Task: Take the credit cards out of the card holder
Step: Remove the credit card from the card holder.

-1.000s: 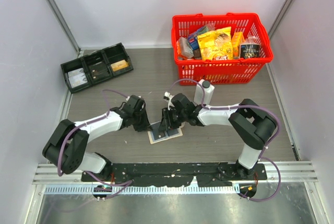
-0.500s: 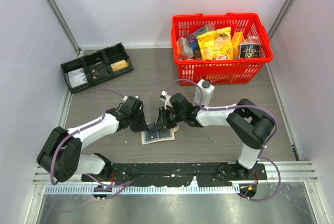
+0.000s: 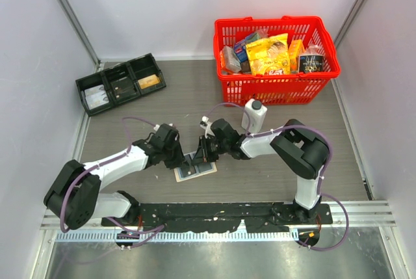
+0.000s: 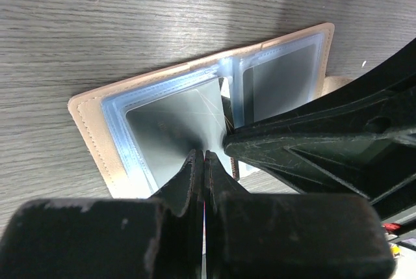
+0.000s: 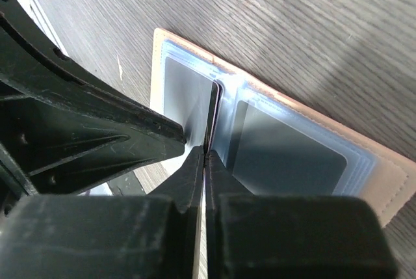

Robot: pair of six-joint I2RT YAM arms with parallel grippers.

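The grey wood-grain tabletop point(image 3: 279, 175) is carrying a red basket point(image 3: 279, 90) full of packets at the far right. A black three-compartment tray point(image 3: 127, 99) is lying at the far left. The left arm point(image 3: 117, 162) and the right arm point(image 3: 286, 139) are both reaching inward toward the middle of the near half. A white bottle point(image 3: 253, 116) is standing upright just behind the right arm's forearm.

The card holder point(image 3: 195, 170) is lying open and flat between the two arms, well apart from basket and tray. Its tan border is framing clear plastic sleeves over grey-blue panels.

The left pincer point(image 4: 204, 155) is pressing tip-down on the sleeve just beside the centre fold. Its fingers are closed tight against each other, and whether they are nipping the plastic I cannot tell.

The right pincer point(image 5: 205, 152) is meeting it from the opposite side, right at the fold. Its fingers are also drawn together to a sliver. A thin dark edge is standing up from the fold at its tips, but whether that edge is being gripped is unclear.
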